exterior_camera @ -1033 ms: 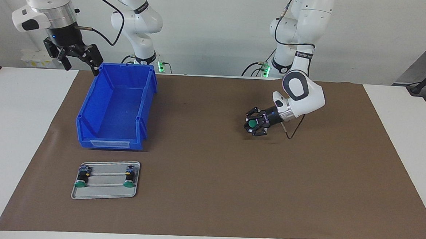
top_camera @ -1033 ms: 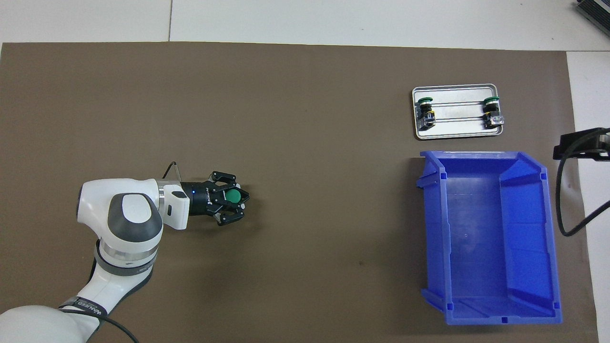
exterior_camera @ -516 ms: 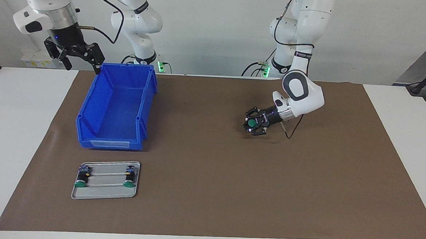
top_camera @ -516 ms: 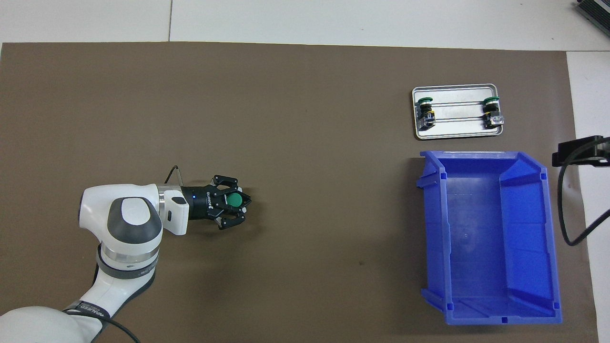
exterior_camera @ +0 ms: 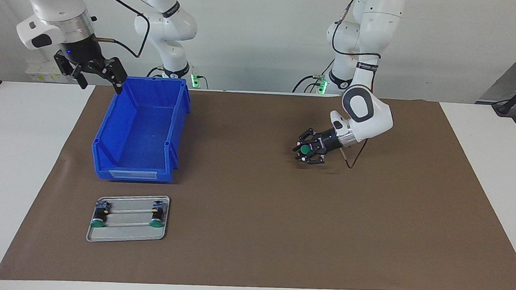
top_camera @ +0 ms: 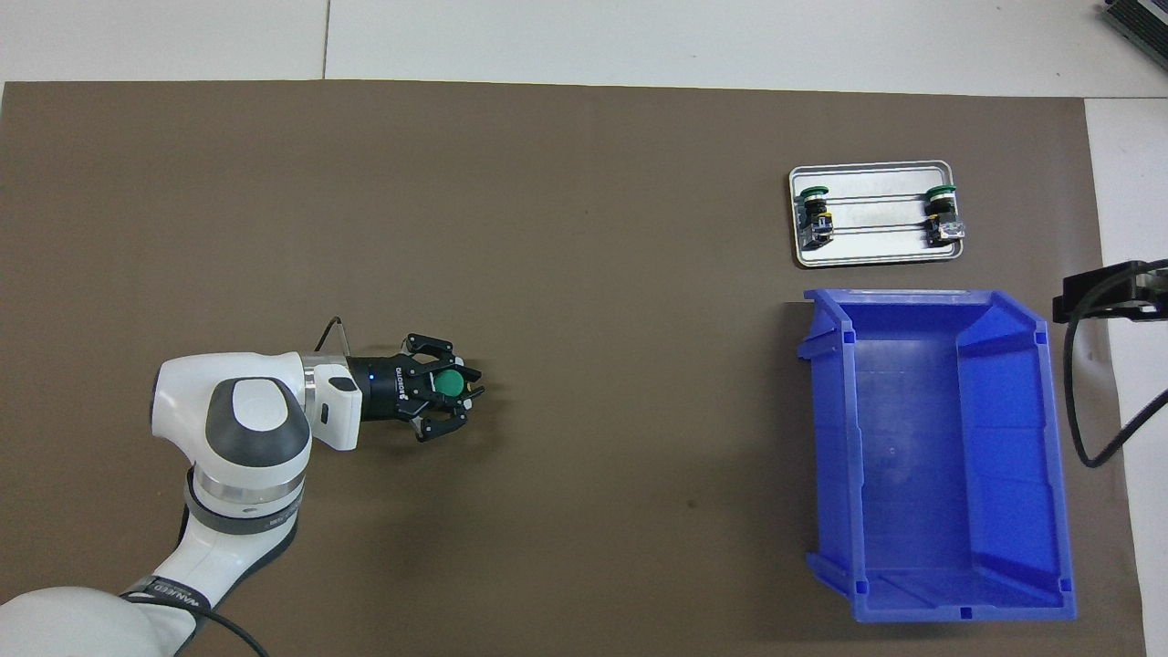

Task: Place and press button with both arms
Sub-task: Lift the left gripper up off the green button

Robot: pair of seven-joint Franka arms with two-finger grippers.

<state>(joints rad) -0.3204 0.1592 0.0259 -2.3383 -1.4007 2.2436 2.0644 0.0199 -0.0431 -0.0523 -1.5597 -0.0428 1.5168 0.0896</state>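
Bin (exterior_camera: 140,130), blue, sits toward the right arm's end; I see nothing in it. Farther from the robots, a metal tray (exterior_camera: 126,235) holds two green-capped buttons (exterior_camera: 98,216) (exterior_camera: 157,216) apart on its rails. My left gripper (exterior_camera: 305,152) hovers low over the brown mat (exterior_camera: 254,215), fingers opening around the button (exterior_camera: 305,150), cap outward. Right gripper (exterior_camera: 95,69) hangs spread and empty above the bin's corner nearest the robots.

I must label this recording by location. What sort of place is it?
Probably a robotics lab bench: two white arms at a table with a brown mat, a blue parts bin, and a metal tray holding push-buttons.
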